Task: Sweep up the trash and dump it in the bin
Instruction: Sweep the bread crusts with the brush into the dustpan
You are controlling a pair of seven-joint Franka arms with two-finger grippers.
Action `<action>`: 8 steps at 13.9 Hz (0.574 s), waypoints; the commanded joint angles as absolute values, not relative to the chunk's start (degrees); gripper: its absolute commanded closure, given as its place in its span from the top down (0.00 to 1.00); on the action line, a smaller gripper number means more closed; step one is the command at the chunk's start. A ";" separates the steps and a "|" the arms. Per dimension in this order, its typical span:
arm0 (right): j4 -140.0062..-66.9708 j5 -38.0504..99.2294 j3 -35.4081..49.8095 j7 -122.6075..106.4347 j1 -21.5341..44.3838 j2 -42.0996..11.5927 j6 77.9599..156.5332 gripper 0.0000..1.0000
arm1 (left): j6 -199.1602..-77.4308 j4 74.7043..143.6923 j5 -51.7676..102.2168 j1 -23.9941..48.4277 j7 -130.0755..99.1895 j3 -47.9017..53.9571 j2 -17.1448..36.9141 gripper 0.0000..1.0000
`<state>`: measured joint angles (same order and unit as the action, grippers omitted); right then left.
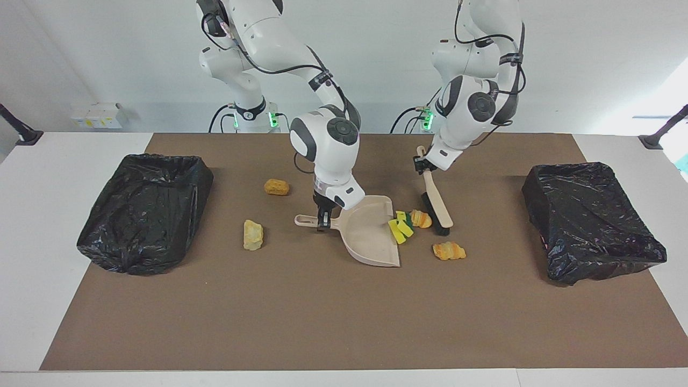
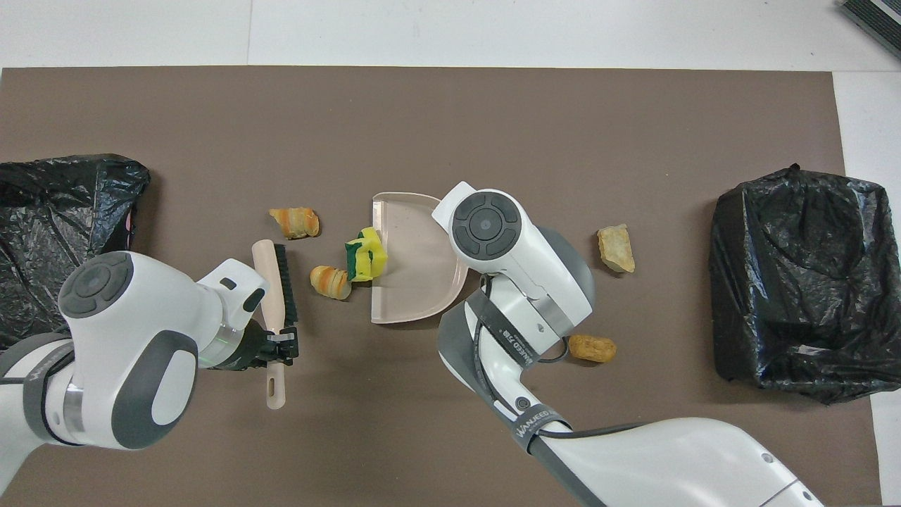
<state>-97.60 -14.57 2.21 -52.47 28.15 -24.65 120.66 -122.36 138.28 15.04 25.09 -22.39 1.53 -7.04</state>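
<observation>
Overhead view: left gripper (image 2: pixel 280 346) is clamped shut on the brush (image 2: pixel 276 296) handle, brush head extending away from it toward the top of the picture, bristles facing the dustpan (image 2: pixel 415 267). Right gripper (image 1: pixel 323 219) is closed on the dustpan handle, pan mouth turned toward the left gripper. Trash lies between the two grippers: yellow-green sponge scraps (image 2: pixel 366 255) at the pan lip, one striped bread lump (image 2: pixel 331 282) just beside them, another bread piece (image 2: pixel 295 222) close to the brush tip. Two tan lumps (image 2: pixel 616 248) (image 2: pixel 592 348) rest toward the right arm's end, near the right gripper.

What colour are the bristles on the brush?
Black, set in a beige back; the brush shows best in the overhead view.
</observation>
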 commanded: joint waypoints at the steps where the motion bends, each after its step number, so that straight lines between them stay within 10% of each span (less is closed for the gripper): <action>1: -98.00 -16.17 2.46 -52.29 27.95 -24.96 121.12 0.00 | -125.50 138.78 16.08 30.48 -23.29 1.05 -8.17 0.00; 8: -97.82 -16.08 2.46 -52.38 28.48 -24.79 120.85 0.00 | -129.99 132.29 18.37 34.28 -24.43 1.23 -4.05 0.00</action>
